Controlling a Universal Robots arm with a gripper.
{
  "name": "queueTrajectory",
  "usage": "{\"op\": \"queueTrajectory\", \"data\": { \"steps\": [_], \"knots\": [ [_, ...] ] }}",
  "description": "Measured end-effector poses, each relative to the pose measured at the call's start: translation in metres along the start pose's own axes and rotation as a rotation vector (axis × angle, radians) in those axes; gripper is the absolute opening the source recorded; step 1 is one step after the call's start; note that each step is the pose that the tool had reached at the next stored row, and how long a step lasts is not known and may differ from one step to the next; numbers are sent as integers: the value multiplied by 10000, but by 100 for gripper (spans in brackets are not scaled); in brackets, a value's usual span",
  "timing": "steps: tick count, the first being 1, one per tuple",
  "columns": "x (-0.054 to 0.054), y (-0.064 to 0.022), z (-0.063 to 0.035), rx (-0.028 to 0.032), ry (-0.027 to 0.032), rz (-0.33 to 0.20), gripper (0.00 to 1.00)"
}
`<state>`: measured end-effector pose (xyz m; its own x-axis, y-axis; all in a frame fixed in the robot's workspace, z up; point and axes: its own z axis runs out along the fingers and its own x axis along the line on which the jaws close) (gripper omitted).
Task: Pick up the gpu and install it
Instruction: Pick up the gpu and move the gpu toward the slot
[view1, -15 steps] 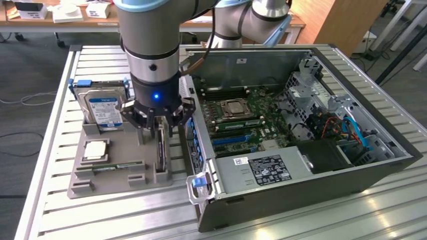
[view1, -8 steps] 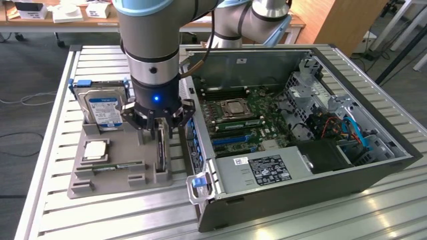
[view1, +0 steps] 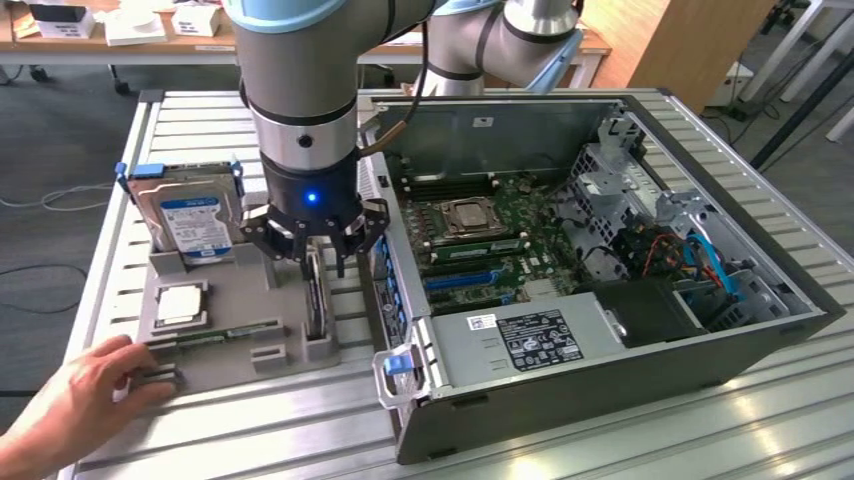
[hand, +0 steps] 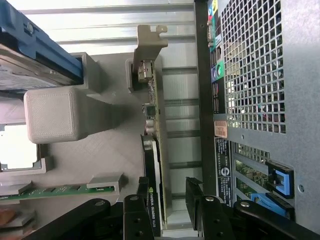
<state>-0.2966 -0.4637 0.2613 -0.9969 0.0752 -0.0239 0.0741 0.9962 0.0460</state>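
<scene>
The gpu (view1: 315, 305) stands on its edge in a slot of the grey holder (view1: 227, 350), beside the open computer case (view1: 747, 345). In the wrist view the gpu (hand: 156, 125) shows its green board, black cooler and silver bracket (hand: 149, 42) at the far end. My gripper (view1: 324, 252) hangs straight over the card, open. Its black fingers (hand: 137, 212) stand one on each side of the card's near end, with a gap between them and the card. The gripper (hand: 167, 186) holds nothing.
A hard drive (view1: 194, 215), a CPU (view1: 180, 303) and a RAM stick (view1: 214, 336) also sit in the holder. A person's hand (view1: 74, 395) rests on the holder's near corner at the exterior view's left. The motherboard (view1: 487, 245) lies exposed inside the case.
</scene>
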Motion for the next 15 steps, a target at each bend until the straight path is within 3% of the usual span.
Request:
{"op": "queueTrajectory", "data": {
  "steps": [15],
  "knots": [
    [48, 1, -1, -2, -21, 0, 43]
  ]
}}
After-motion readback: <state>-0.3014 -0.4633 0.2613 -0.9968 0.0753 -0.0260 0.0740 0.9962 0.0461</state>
